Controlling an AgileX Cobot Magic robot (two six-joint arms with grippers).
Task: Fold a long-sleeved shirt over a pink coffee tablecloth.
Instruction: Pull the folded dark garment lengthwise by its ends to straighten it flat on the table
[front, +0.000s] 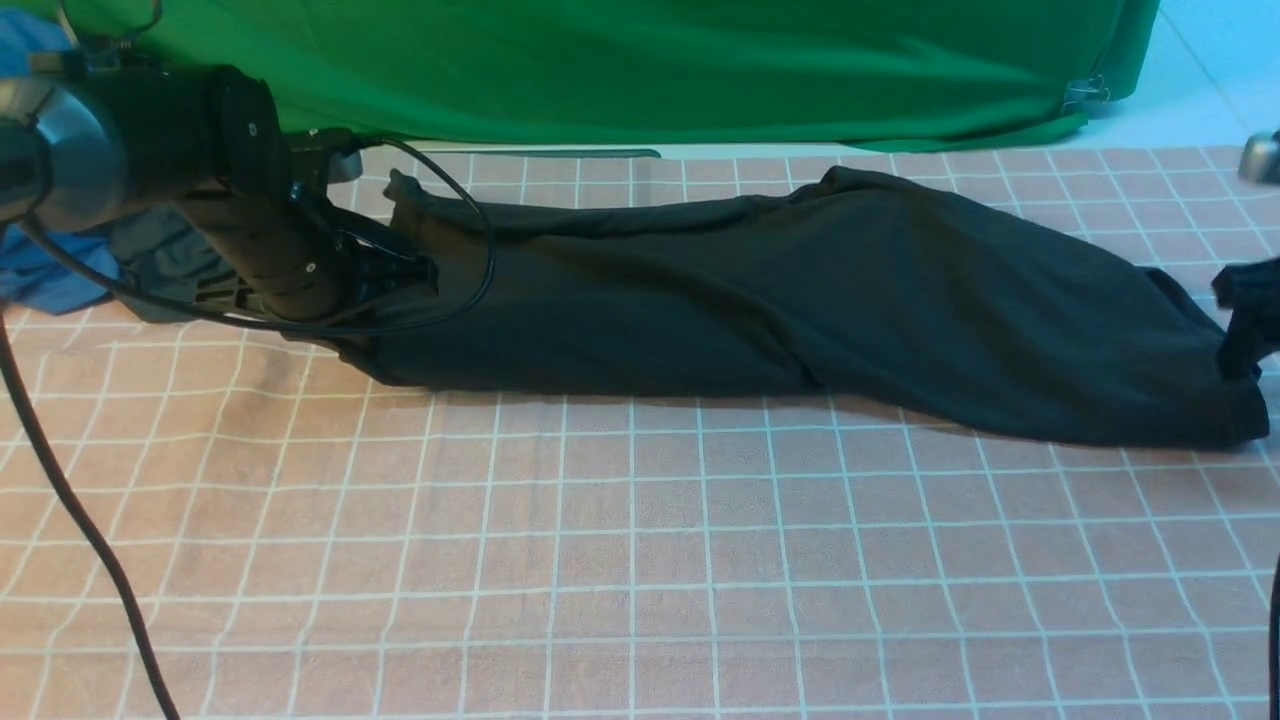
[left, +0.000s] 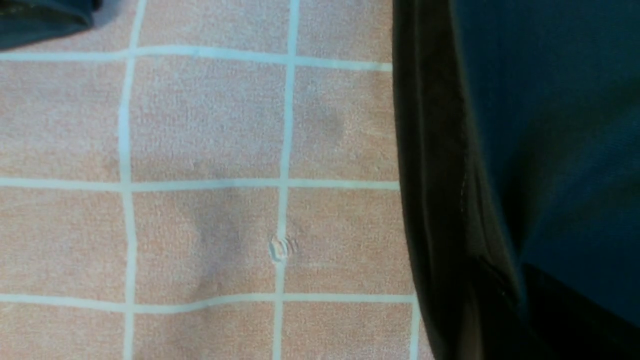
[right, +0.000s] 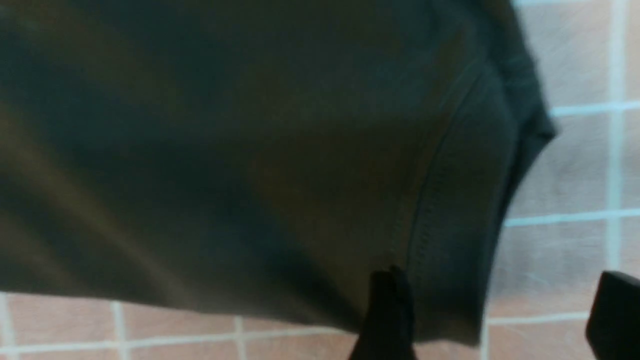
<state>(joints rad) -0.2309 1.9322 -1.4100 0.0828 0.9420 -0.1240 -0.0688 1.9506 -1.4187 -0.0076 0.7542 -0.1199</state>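
Observation:
The long-sleeved shirt (front: 800, 290) lies stretched in a long black band across the pink coffee tablecloth (front: 640, 550), from back left to right. My left gripper (front: 405, 275) sits at the shirt's left end, shut on the fabric. In the left wrist view the dark shirt (left: 525, 150) runs down into the jaw area beside the tablecloth (left: 200, 125). My right gripper (front: 1245, 320) hovers at the shirt's right end. In the right wrist view it (right: 500, 320) stands open, and the stitched hem of the shirt (right: 250, 150) hangs by one of the fingers (right: 387, 315) above the tablecloth (right: 575, 165).
A bright green cloth (front: 650, 60) hangs along the back. A blue garment (front: 50, 280) and a dark grey-green garment (front: 165, 265) lie at the far left behind my left arm. A black cable (front: 80, 520) trails over the near left of the tablecloth.

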